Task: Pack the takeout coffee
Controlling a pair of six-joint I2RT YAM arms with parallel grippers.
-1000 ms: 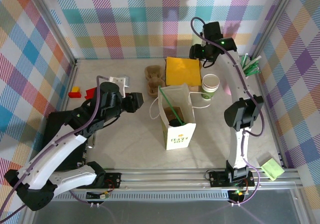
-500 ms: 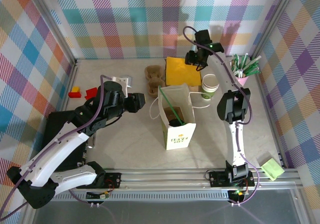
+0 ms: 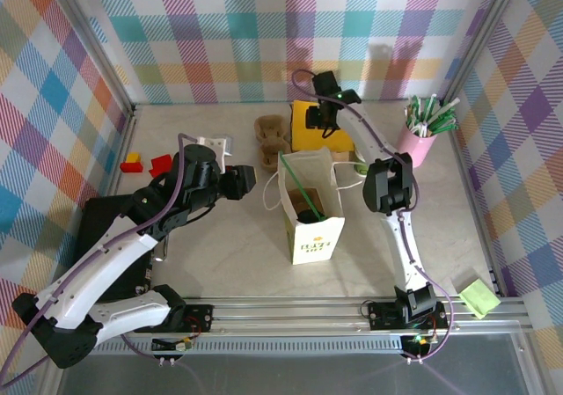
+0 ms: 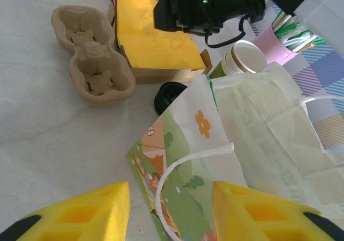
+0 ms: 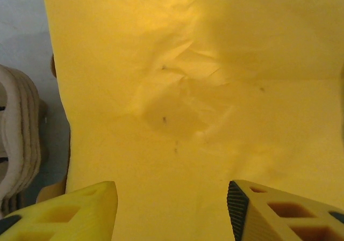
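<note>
while my left tool (image 4: 169,215) hovers with its yellow fingers spread and nothing between them, i look down past it at the paper bag (image 4: 258,128), which stands upright and open near the middle of the counter (image 3: 220,254). just beyond the bag's rim lies a round black lid (image 4: 169,97), flat on the counter and partly hidden by the bag. the takeout coffee (image 4: 243,61) stands upright behind the bag's far right corner, uncapped, its green band low and its cream mouth open; it is outside the bag. in the top view my right arm crosses over it. left of the lid sits a pulp cup carrier (image 4: 91,53), and between carrier and cup lies a stack of yellow napkins (image 4: 153,37). my right tool (image 5: 172,209) hangs just over those napkins, fingers apart, pinching nothing. farther right, near the back wall, a pink cup (image 3: 420,144) holds green and white straws (image 3: 431,112).
</note>
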